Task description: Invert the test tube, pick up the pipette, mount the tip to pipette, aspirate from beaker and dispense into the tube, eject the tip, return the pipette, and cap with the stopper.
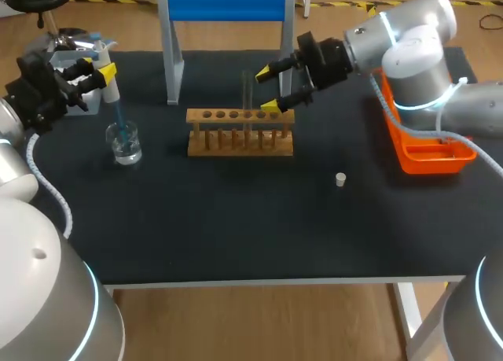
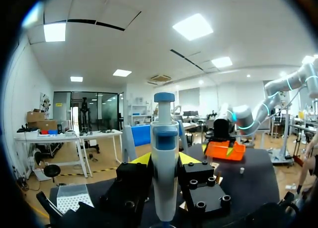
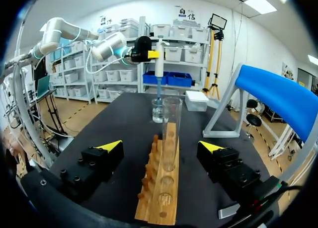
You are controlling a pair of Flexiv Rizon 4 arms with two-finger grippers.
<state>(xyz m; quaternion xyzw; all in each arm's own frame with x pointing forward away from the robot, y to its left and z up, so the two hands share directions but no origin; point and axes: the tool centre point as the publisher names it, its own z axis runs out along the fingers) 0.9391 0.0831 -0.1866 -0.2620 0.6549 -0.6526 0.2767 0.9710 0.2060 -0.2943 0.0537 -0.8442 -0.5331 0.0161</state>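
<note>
**Q:** Yellow-tipped left gripper (image 1: 100,74): what is its condition?

**A:** Clamped on the white pipette with the blue plunger cap (image 1: 105,62); both fingers bear on its body from opposite sides; in the left wrist view the pipette (image 2: 164,173) stands upright between the black finger blocks of the left gripper (image 2: 164,161).

**Q:** Where is the pipette located?

**A:** Near the table's left rear, directly above the small clear glass beaker (image 1: 124,143); the translucent blue tip (image 1: 116,111) points down with its lower end inside the beaker, which holds clear liquid; whether the tip reaches the liquid cannot be determined.

**Q:** And the right gripper (image 1: 269,88)?

**A:** Wide open, holding nothing; it approaches the wooden test tube rack (image 1: 240,131) with both fingertips just short of the clear glass test tube (image 1: 247,101), touching neither; in the right wrist view the test tube (image 3: 171,133) stands upright in a hole of the rack (image 3: 161,193), open end up, ahead of the spread fingers of the right gripper (image 3: 161,146).

**Q:** What else is on the table?

**A:** The small white stopper (image 1: 340,179) lies on the black table mat (image 1: 236,219), well apart from the rack, toward the right front; the orange plastic tray (image 1: 428,152) sits at the right edge beneath the right arm; the blue-topped grey stand (image 1: 226,3) stands at the rear, behind the rack.
</note>
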